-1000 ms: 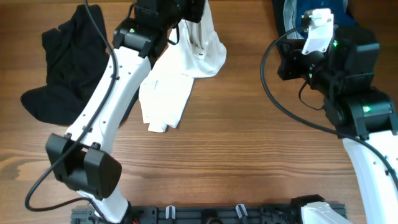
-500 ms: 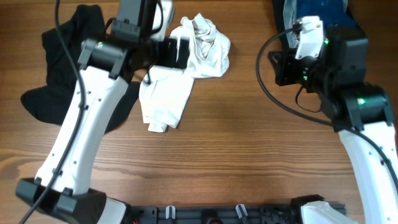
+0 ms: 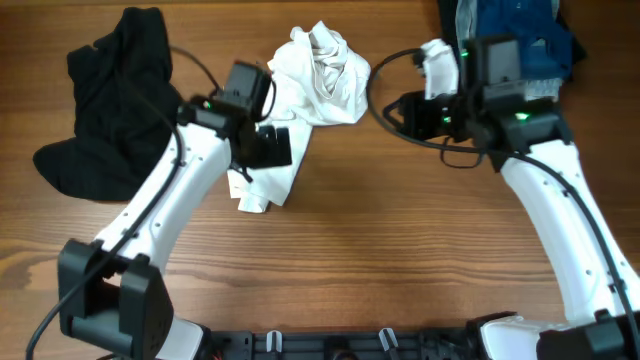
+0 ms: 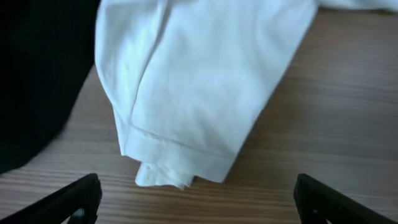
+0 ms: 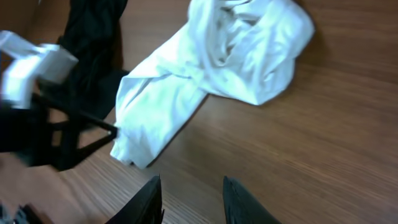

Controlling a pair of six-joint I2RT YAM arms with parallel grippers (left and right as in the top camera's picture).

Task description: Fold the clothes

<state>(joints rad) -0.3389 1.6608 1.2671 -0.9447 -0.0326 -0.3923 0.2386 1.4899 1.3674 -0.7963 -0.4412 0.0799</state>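
From overhead, you see the white shirt point(image 3: 318, 78) bunched at the far middle of the surface point(image 3: 400, 260), with one flat end stretching toward the near edge. The left jaws hang over that flat end, and the black garment point(image 3: 105, 110) lies to their left. The right jaws sit to the right of the shirt, apart from it, with blue garments point(image 3: 515, 20) behind them.

In the left wrist view, your left jaws are spread wide with nothing pinched. The shirt's point(image 4: 199, 81) hemmed end lies just ahead, between the two tips. The black garment point(image 4: 37, 74) is ahead to the left, beside the shirt.

In the right wrist view, your right jaws stand partly apart over bare wood, holding nothing. The shirt point(image 5: 205, 68) lies well ahead of them, and the black garment point(image 5: 93, 37) is beyond it to the left.
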